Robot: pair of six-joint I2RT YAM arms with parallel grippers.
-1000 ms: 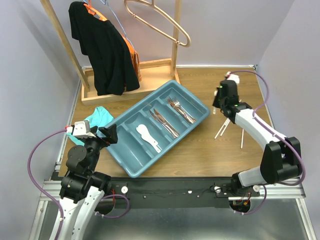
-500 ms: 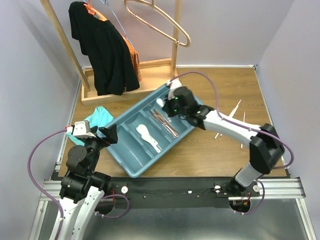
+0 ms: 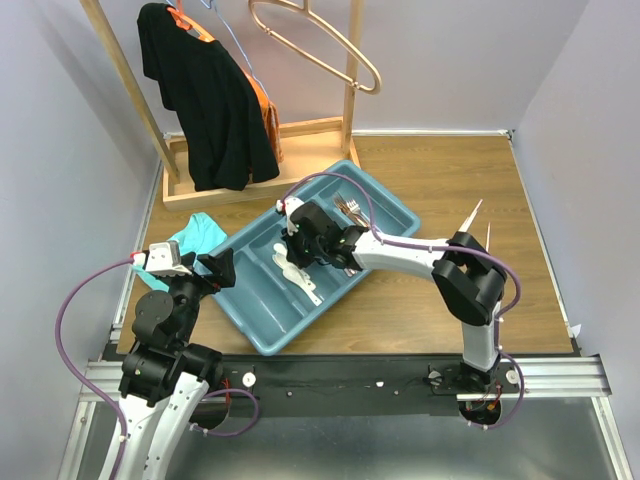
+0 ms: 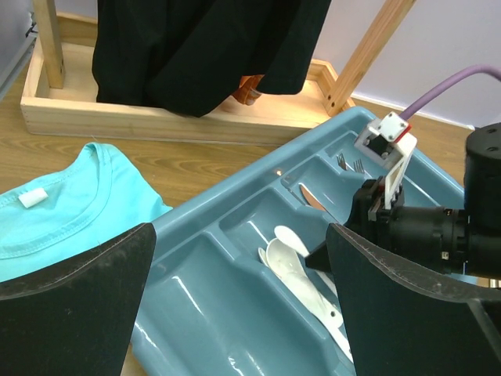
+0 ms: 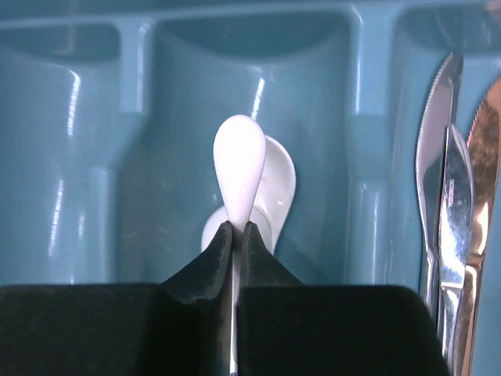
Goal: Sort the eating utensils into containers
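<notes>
My right gripper (image 3: 291, 256) is shut on a white plastic spoon (image 5: 239, 168), its bowl sticking out past the fingertips (image 5: 235, 229). It holds the spoon just above the spoon compartment of the teal tray (image 3: 262, 345), where other white spoons (image 5: 275, 184) lie. Silver knives (image 5: 438, 196) fill the compartment to the right, and coppery forks (image 3: 352, 208) the far one. Three pale chopsticks (image 3: 470, 215) lie on the table right of the tray. My left gripper (image 4: 239, 298) is open and empty at the tray's left end (image 4: 196, 313), looking at the spoons (image 4: 293, 262).
A teal cloth (image 3: 200, 233) lies left of the tray. A wooden rack (image 3: 300, 130) with a black garment (image 3: 205, 95) and large metal hangers (image 3: 320, 45) stands at the back. The right arm (image 3: 420, 260) stretches across the tray.
My right arm has swung left from the chopsticks side of the table across the tray, carrying the white spoon to the spoon compartment. The left arm has not moved.
</notes>
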